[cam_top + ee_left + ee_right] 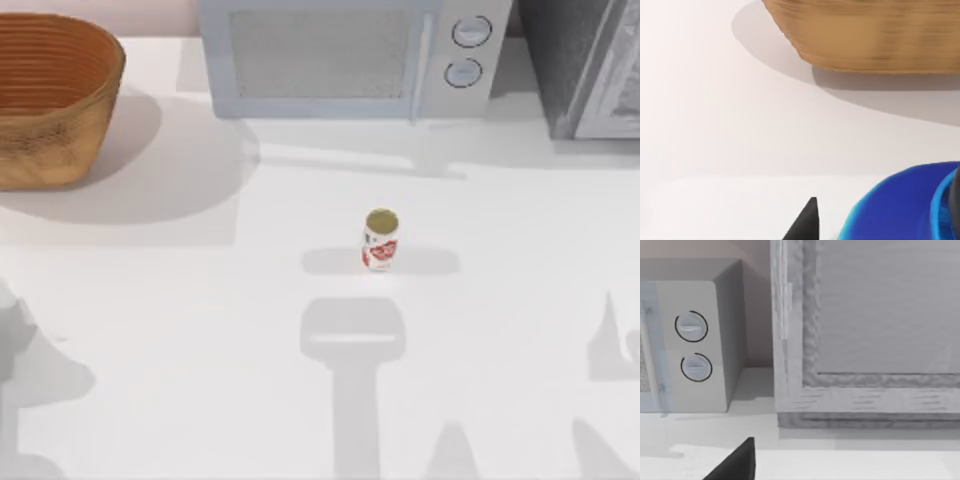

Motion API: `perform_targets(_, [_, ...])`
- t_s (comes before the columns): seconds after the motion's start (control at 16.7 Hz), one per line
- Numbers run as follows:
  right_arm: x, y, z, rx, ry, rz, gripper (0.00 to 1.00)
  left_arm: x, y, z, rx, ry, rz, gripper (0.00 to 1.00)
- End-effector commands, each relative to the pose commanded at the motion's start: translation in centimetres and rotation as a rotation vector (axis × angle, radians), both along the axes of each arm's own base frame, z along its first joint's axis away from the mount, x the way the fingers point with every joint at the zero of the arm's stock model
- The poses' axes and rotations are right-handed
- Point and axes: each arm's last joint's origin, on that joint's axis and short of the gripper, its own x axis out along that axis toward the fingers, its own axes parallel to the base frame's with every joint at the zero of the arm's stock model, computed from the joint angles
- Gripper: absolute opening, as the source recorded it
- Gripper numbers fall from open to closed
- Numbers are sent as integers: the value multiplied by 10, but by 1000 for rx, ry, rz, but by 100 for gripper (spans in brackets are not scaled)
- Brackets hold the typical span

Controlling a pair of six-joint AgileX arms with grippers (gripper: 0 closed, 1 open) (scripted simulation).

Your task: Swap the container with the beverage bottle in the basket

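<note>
1. Top view puts the beverage bottle (380, 241) upright on the bare white table (200, 330), slightly toward 2 o'clock from the table's centre, tan-gold cap up and red label facing the camera, touching nothing.
2. From the bottle, the basket (50, 100) lies well apart toward 10 o'clock, at the table's far left corner; what shows of its ribbed interior holds nothing.
3. A microwave (350, 55) stands toward 12 o'clock of the bottle, its two dials (470, 50) on its right side, and a grey cabinet-like appliance (590, 65) sits at 2 o'clock, just beside the microwave.
4. Left wrist view looks at the basket's outer wall (875, 40); one dark fingertip (807, 222) of the left gripper shows, beside a blue object (900, 205). Whether the jaws are apart or together I cannot tell.
5. Right wrist view faces the microwave and the grey appliance (880, 330); one dark fingertip (737, 462) of the right gripper shows, jaw state likewise impossible to tell.
</note>
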Motion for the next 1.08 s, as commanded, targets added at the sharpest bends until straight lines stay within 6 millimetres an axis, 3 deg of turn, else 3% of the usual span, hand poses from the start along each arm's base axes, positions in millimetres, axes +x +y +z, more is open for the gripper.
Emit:
perform_targets(0.24, [0, 0, 0, 0, 0, 0, 100, 0, 0, 0, 0, 0, 0, 2])
perform_targets(0.3, [0, 0, 0, 0, 0, 0, 100, 0, 0, 0, 0, 0, 0, 0])
perform_targets(0.84, [0, 0, 0, 0, 0, 0, 100, 0, 0, 0, 1, 1, 1, 0])
perform_targets(1.08, [0, 0, 0, 0, 0, 0, 100, 14, 18, 14, 36, -53, 71, 0])
